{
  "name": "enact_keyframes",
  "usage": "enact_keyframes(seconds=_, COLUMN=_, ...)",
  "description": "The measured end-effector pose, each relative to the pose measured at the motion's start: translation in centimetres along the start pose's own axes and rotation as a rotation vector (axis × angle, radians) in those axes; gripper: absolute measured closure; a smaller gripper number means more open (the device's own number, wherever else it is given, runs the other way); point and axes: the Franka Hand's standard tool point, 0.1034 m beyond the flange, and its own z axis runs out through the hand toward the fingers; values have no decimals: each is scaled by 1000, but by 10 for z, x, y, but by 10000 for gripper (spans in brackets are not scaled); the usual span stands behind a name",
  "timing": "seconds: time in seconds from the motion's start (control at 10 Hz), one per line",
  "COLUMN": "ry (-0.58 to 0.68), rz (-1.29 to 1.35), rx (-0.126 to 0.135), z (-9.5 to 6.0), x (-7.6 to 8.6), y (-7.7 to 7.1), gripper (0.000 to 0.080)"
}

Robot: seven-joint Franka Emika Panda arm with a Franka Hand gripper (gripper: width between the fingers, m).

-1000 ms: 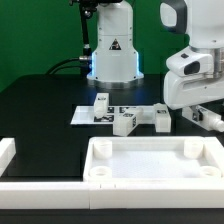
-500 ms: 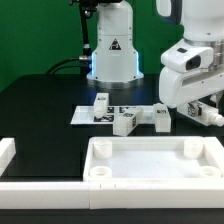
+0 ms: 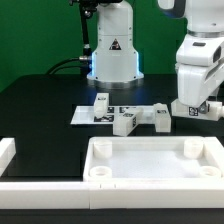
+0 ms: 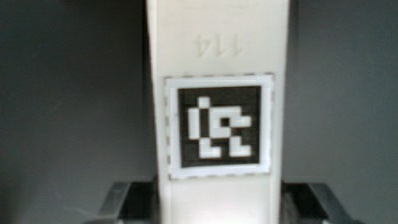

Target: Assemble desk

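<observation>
Two-finger gripper (image 3: 196, 107), jaws firm around short square white plastic leg (image 4: 214, 60) with black-and-white tag (image 4: 215, 125).

The tabletop (image 3: 140, 146) lies in the lower right of the exterior view, close behind the front wall (image 3: 40, 188) that runs along the bottom of the frame. The left wall (image 3: 7, 152) sits at the lower left edge. Behind the tabletop, at mid-frame, the marker board (image 3: 84, 116) lies flat on the table (image 3: 40, 110). The back leg (image 3: 101, 105) stands on the board, and the middle leg (image 3: 124, 122) is nearer and to its right. The right-hand leg (image 3: 158, 117) lies just beside that. The robot base (image 3: 112, 55) stands behind them all, at upper centre. At the right edge the gripper (image 3: 197, 108) hangs just right of the right-hand leg. In the wrist view the held leg (image 4: 214, 100) runs lengthwise between its fingers.
</observation>
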Motion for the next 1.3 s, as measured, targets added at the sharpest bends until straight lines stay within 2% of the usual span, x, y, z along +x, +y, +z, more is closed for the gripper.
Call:
enact_keyframes(seconds=0.2, ry=6, rz=-363, rx=-4, z=-3, x=-9, y=16, gripper=514)
enact_keyframes(seconds=0.3, ry=-7, rz=-465, rx=18, z=-1, x=-13, y=19, gripper=514)
enact_keyframes(seconds=0.4, ry=-5, rz=-501, rx=18, z=0, x=-14, y=22, gripper=514)
enact_keyframes(seconds=0.8, ry=-19, rz=-749, rx=19, z=4, x=-18, y=24, gripper=514)
enact_keyframes(seconds=0.9, ry=-6, rz=-953, rx=33, z=9, x=-17, y=19, gripper=514)
enact_keyframes(seconds=1.3, ry=-27, rz=-1171, rx=28, z=12, x=-26, y=24, gripper=514)
